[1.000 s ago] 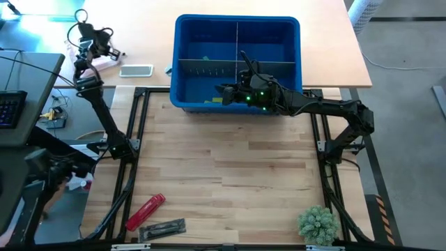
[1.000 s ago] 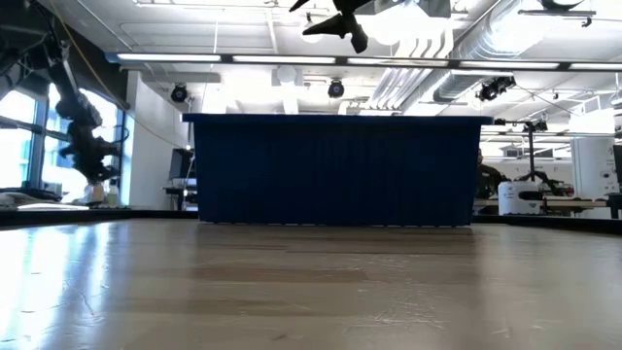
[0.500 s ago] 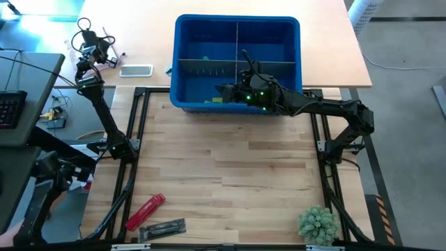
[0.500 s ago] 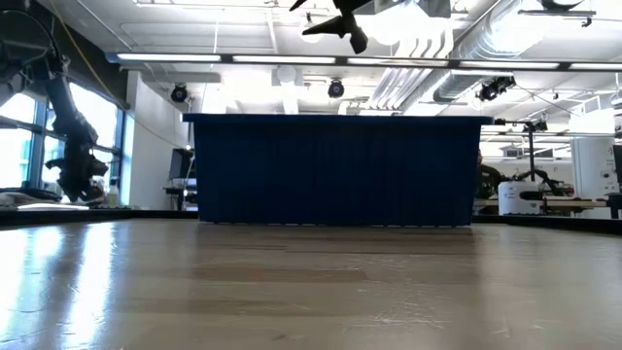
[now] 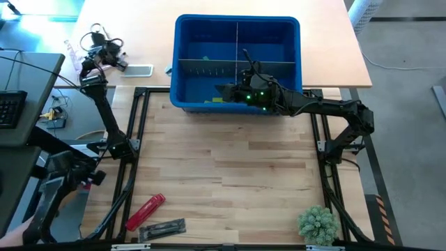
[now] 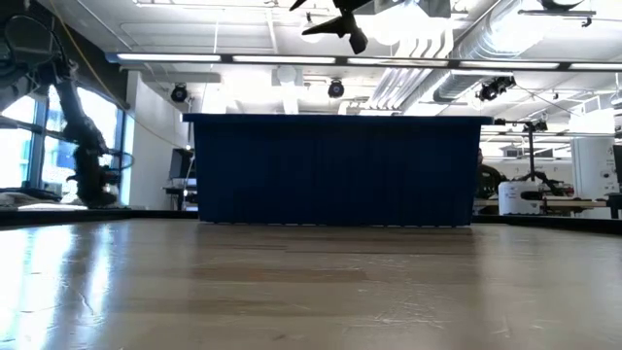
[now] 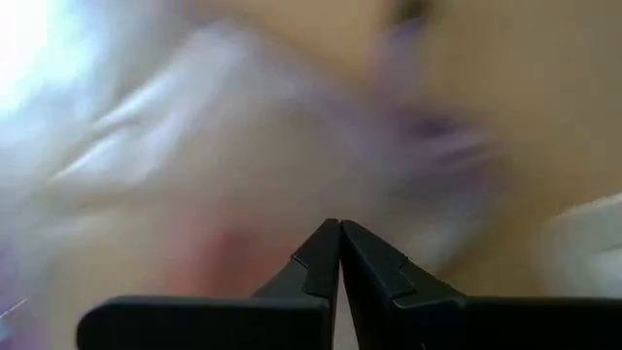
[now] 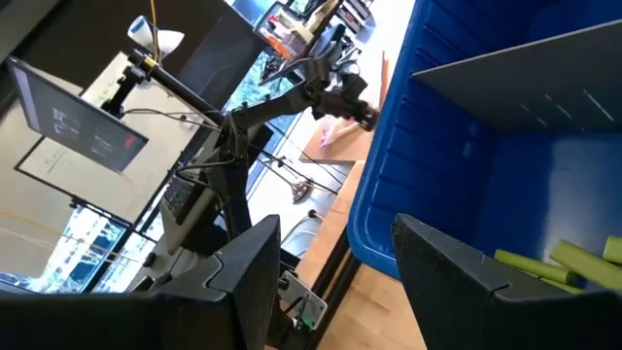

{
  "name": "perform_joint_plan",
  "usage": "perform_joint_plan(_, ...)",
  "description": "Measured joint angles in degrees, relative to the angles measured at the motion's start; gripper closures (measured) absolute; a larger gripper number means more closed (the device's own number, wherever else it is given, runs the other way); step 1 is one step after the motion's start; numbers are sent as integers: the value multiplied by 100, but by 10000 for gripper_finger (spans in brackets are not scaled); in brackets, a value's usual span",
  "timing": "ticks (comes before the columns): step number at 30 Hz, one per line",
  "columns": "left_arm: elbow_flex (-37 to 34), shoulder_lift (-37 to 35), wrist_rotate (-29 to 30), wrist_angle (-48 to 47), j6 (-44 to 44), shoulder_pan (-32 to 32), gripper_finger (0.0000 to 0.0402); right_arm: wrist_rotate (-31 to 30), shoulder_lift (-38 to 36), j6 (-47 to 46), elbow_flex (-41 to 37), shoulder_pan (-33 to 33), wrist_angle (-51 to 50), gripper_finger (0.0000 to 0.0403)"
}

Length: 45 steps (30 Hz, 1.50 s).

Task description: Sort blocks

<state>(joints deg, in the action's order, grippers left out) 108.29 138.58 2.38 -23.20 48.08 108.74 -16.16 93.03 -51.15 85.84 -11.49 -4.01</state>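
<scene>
1. No brand, label or writing can be read on anything in view; the screen seen from the right wrist is too far off to make out.
2. The blue bin stands at 12 o'clock on the counter, split by grey dividers into compartments.
3. The lime blocks lie inside the bin, in its near-left compartment; several of them show close up in the right wrist view.
4. The right end effector hovers over the bin's near wall, its fingers spread apart and gripping nothing.
5. The left end effector is off the wooden top at 10 o'clock, beside a phone-like slab; its fingers are pressed together with nothing between them.
6. The middle of the counter is open wood; a red tool and a dark flat object lie at 7 o'clock, and a small green plant at 5 o'clock.
</scene>
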Motion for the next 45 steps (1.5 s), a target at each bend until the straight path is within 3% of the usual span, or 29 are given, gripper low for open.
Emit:
perform_joint_plan(3, 0, 0, -415, -243, -124, -261, 401, -11, 0, -120, 0, -13, 2, 217)
perform_joint_plan(6, 176, 8, -471, -357, -380, -463, 401, -21, 0, -369, 0, -13, 3, 217)
perform_joint_plan(12, 1215, 4, -480, -690, -455, -600, 401, -20, 0, -436, 1, -13, 2, 217)
perform_joint_plan(15, 1617, 1, 28, -712, -417, -555, 401, -20, 0, -403, 0, -13, -2, 217)
perform_joint_plan(20, 1674, 70, 1047, -770, 78, -465, 401, -20, 0, -392, 0, -13, -4, 217)
perform_joint_plan(26, 1666, 470, 1449, -1109, 404, -454, 401, -20, 0, -431, 0, 29, -2, 217)
perform_joint_plan(36, 1659, 662, 893, -1751, -131, -724, 401, -20, 0, -128, 2, 66, -2, 217)
perform_joint_plan(45, 1668, 649, -74, -2050, -277, -869, 401, -20, 0, -133, 0, 50, -2, 217)
